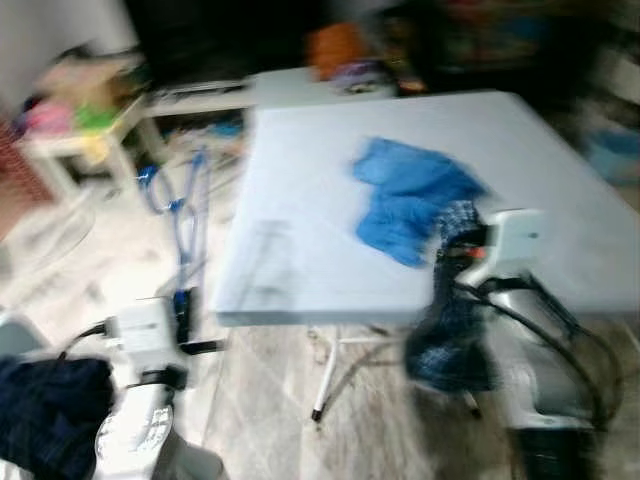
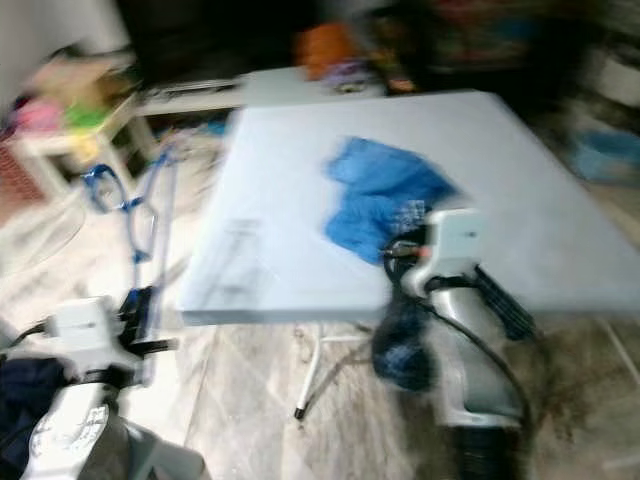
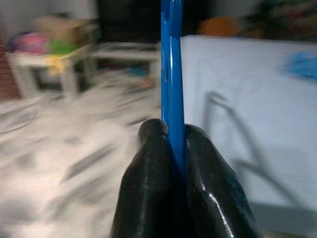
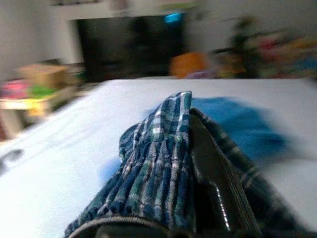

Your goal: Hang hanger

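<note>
Blue plastic is what my left gripper [image 3: 171,163] is clamped on: in the left wrist view the hanger [image 3: 171,74] rises straight up out of my two shut fingers [image 3: 148,188], its thin edge toward the camera, with the pale table [image 3: 247,99] off to one side of it and a small low table [image 3: 49,64] further beyond. From the head views, which are blurred, the same hanger [image 1: 180,215] stands ahead of my left gripper [image 1: 180,325] and beside the table's near corner [image 1: 235,300], above the floor; here I can see its whole looped outline, which the wrist view hides. A blue cloth [image 1: 410,200] lies crumpled on the table just beyond my right gripper [image 1: 455,270]. In the right wrist view that gripper is wrapped in a dark checked garment [image 4: 158,158], my fingers [image 4: 213,168] closed on the fabric, with the blue cloth [image 4: 242,124] ahead of them; the head view adds that the garment [image 1: 445,345] hangs down below the table edge. I see no rail to hang from. My grip on the hanger is narrow, so I judge it could twist or slip as I move, and the trailing garment could snag on the table edge or its leg [image 1: 325,385].
</note>
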Controlling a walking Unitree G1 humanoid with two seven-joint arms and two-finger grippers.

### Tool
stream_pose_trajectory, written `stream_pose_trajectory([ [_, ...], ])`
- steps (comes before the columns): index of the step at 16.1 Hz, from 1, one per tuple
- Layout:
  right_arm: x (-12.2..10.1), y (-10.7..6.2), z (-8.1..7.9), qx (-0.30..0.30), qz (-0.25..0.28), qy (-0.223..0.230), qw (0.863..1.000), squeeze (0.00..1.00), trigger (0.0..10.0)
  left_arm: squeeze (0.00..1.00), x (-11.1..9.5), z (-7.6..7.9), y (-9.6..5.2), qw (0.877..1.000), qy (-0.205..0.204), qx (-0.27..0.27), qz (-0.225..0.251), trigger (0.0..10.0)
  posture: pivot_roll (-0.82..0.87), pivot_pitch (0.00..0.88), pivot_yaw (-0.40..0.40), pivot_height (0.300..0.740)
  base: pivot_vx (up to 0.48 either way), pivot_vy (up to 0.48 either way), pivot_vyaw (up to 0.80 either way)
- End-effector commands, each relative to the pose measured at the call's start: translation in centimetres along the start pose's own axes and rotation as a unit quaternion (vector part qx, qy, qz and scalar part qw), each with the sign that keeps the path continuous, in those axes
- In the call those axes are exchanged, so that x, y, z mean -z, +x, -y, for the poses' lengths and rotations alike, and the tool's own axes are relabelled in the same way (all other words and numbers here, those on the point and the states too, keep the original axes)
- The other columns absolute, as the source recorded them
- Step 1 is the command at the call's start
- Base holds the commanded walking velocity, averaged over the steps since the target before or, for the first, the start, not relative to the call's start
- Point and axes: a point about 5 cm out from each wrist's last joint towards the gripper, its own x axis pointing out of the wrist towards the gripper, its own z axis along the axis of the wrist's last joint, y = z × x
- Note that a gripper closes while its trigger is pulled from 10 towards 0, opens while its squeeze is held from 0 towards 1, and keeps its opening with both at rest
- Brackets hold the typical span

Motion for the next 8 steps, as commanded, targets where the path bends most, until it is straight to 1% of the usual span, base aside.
stream_pose_trajectory([
  [1, 0.31, -0.23, 0.53, 0.008, -0.005, -0.004, 1.000, 0.00, 10.0, 0.00, -0.56, 0.46, 0.15, 1.000, 0.001, 0.007, 0.010, 10.0, 0.00, 0.000, 0.062, 0.740, 0.322, 0.000, 0.58],
  [2, 0.41, -0.24, 0.27, 0.004, -0.005, -0.002, 1.000, 0.00, 10.0, 0.00, -0.60, 0.40, 0.10, 1.000, 0.002, 0.008, 0.009, 10.0, 0.00, 0.000, 0.066, 0.740, 0.319, 0.000, 0.58],
  [4, 0.42, -0.24, 0.24, 0.007, -0.004, 0.003, 1.000, 0.00, 10.0, 0.00, -0.50, 0.39, 0.09, 1.000, 0.003, 0.008, 0.005, 10.0, 0.00, 0.000, 0.070, 0.740, 0.300, 0.000, 0.00],
  [8, 0.20, -0.09, 0.82, 0.030, -0.001, 0.002, 1.000, 0.00, 10.0, 0.00, -0.19, 0.82, 0.10, 1.000, 0.005, 0.016, -0.008, 10.0, -0.01, 0.000, 0.064, 0.740, 0.000, 0.000, 0.00],
])
